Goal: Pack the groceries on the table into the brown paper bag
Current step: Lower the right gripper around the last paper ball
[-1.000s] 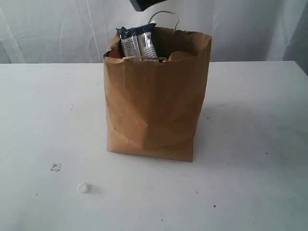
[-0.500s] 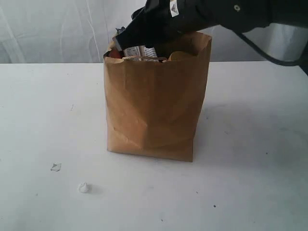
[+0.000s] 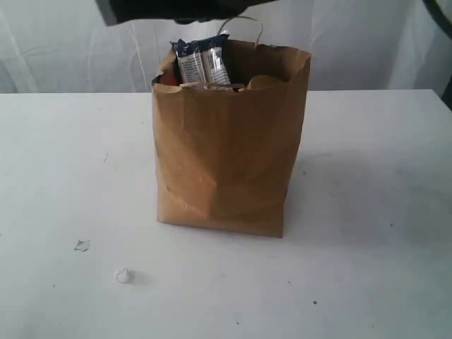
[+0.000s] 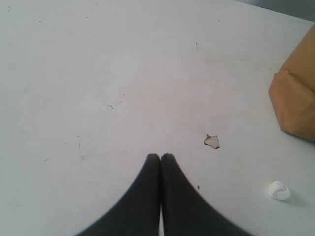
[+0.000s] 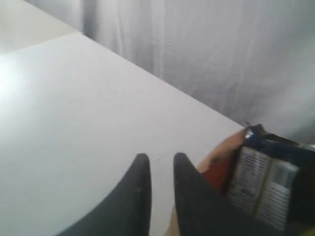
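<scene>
Table [image 3: 63, 176] bearing the upright brown paper bag [image 3: 226, 155]; long blue-white packet [image 3: 201, 62] protrudes from the bag's mouth. Right gripper [image 5: 161, 158] hangs beside the bag's rim, jaws narrowly parted, empty. Left gripper [image 4: 160, 156] hangs over the table's front left, away from the bag, jaws pressed together, empty.

The brown paper bag [image 3: 226, 162] is plain kraft tan with darker creases; the long blue-white packet [image 3: 201, 60] at its mouth is dark blue above white panels of fine dark print. The surface [image 3: 70, 176] is white with a few dark specks, a white blob [image 3: 123, 275] and a grey chip [image 3: 82, 245], the curtain [image 3: 70, 42] behind pale grey-white, and the left gripper [image 4: 160, 157] and right gripper [image 5: 160, 157] black.
</scene>
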You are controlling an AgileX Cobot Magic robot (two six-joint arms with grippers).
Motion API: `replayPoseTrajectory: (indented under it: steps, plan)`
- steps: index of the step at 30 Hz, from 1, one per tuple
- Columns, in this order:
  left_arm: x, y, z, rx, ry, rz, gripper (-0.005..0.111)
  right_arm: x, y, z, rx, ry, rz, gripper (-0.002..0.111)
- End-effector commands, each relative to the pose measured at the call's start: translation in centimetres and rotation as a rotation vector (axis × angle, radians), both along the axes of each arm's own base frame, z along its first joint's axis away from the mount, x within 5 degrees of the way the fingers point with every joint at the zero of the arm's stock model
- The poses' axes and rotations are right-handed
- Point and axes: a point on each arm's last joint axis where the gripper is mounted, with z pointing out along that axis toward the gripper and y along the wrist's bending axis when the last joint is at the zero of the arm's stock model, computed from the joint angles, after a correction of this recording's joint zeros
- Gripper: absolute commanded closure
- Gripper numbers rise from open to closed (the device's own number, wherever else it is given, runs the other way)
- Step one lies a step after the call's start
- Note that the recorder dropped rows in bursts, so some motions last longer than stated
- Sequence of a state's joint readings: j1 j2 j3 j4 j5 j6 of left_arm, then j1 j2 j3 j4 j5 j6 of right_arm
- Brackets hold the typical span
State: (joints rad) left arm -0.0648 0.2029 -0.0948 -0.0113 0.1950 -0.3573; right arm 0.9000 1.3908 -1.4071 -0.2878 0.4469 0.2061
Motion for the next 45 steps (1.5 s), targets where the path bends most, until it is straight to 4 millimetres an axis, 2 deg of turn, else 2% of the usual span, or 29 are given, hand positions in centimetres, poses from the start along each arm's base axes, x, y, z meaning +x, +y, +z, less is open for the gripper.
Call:
replayPoseTrajectory:
  steps: [1, 5, 9, 13, 19, 20, 21, 22, 23, 24, 26, 28, 30, 33, 35, 39, 45]
  plan:
    - [0.0, -0.1, 0.0, -0.014, -0.004, -0.003, 0.107, -2.3, 2.1, -0.3, -0.018, -0.004, 0.161, 0.104]
    - [0.0, -0.1, 0.0, -0.014, -0.004, -0.003, 0.107, -3.6, 4.2, -1.5, -0.075, -0.008, 0.307, 0.108]
    - [0.0, -0.1, 0.0, -0.014, -0.004, -0.003, 0.107, -4.3, 6.4, -4.4, -0.234, -0.021, 0.488, 0.108]
    - [0.0, -0.1, 0.0, -0.014, -0.004, -0.003, 0.107, -4.2, 8.4, -9.6, -0.481, 0.045, 0.686, 0.108]
    - [0.0, -0.1, 0.0, -0.014, -0.004, -0.003, 0.107, -2.7, 10.9, -17.8, -0.681, 0.233, 0.741, 0.108]
    - [0.0, -0.1, 0.0, -0.014, -0.004, -0.003, 0.107, -2.4, 11.4, -20.1, -0.718, 0.276, 0.747, 0.103]
    - [0.0, -0.1, 0.0, -0.014, -0.004, -0.003, 0.107, -2.2, 11.6, -21.0, -0.733, 0.294, 0.750, 0.098]
    - [0.0, -0.1, 0.0, -0.014, -0.004, -0.003, 0.107, -2.1, 11.8, -22.2, -0.755, 0.322, 0.755, 0.086]
    - [0.0, -0.1, 0.0, -0.014, -0.004, -0.003, 0.107, -2.1, 11.9, -22.7, -0.762, 0.332, 0.755, 0.079]
    - [0.0, -0.1, 0.0, -0.014, -0.004, -0.003, 0.107, -2.0, 12.0, -23.2, -0.764, 0.339, 0.747, 0.066]
    - [0.0, -0.1, 0.0, -0.014, -0.004, -0.003, 0.107, -1.4, 12.3, -23.2, -0.735, 0.318, 0.677, 0.059]
    - [0.0, -0.1, 0.0, -0.014, -0.004, -0.003, 0.107, -0.4, 12.7, -23.2, -0.693, 0.260, 0.570, 0.059]
    - [0.0, -0.1, 0.0, -0.014, -0.004, -0.003, 0.107, 0.9, 13.1, -24.2, -0.643, 0.238, 0.458, 0.059]
    - [0.0, -0.1, 0.0, -0.014, -0.004, -0.003, 0.107, 2.4, 12.6, -27.0, -0.626, 0.369, 0.356, 0.059]
    - [0.0, -0.1, 0.0, -0.014, -0.004, -0.003, 0.107, 2.6, 12.4, -27.9, -0.636, 0.415, 0.337, 0.059]
    - [0.0, -0.1, 0.0, -0.014, -0.004, -0.003, 0.107, 2.8, 12.4, -27.9, -0.627, 0.409, 0.333, 0.060]
    - [0.0, -0.1, 0.0, -0.014, -0.004, -0.003, 0.107, 3.1, 12.3, -28.5, -0.623, 0.418, 0.323, 0.071]
